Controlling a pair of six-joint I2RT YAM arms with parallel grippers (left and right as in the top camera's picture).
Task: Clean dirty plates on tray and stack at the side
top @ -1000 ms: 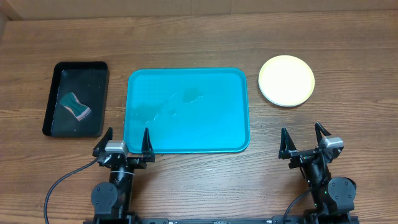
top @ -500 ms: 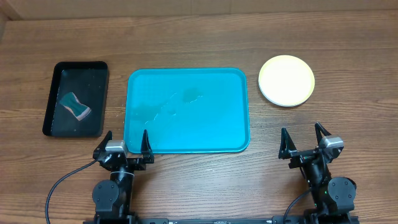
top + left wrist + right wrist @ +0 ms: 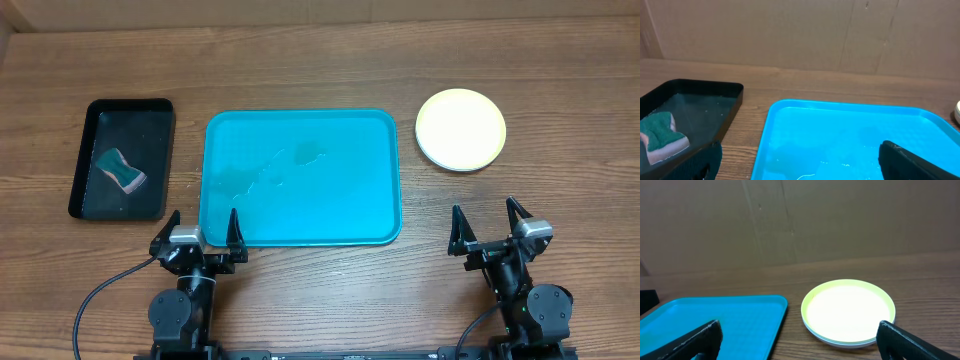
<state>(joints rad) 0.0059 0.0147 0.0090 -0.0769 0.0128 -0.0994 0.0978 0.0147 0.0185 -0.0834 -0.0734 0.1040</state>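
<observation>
The teal-blue tray (image 3: 380, 130) lies mid-table with no plate on it, only faint wet marks; it also shows in the left wrist view (image 3: 790, 112) and the right wrist view (image 3: 670, 310). The plates (image 3: 461, 130) stand stacked right of the tray, yellow-green rimmed one on top, a white edge under it in the right wrist view (image 3: 849, 311). The light blue plate is hidden. My left gripper (image 3: 199, 232) is open and empty at the tray's near left corner. My right gripper (image 3: 490, 226) is open and empty, near the front edge below the stack.
A smaller black tray (image 3: 98, 115) at the left holds a teal sponge (image 3: 121, 171), also seen in the left wrist view (image 3: 660, 135). A cardboard wall stands behind the table.
</observation>
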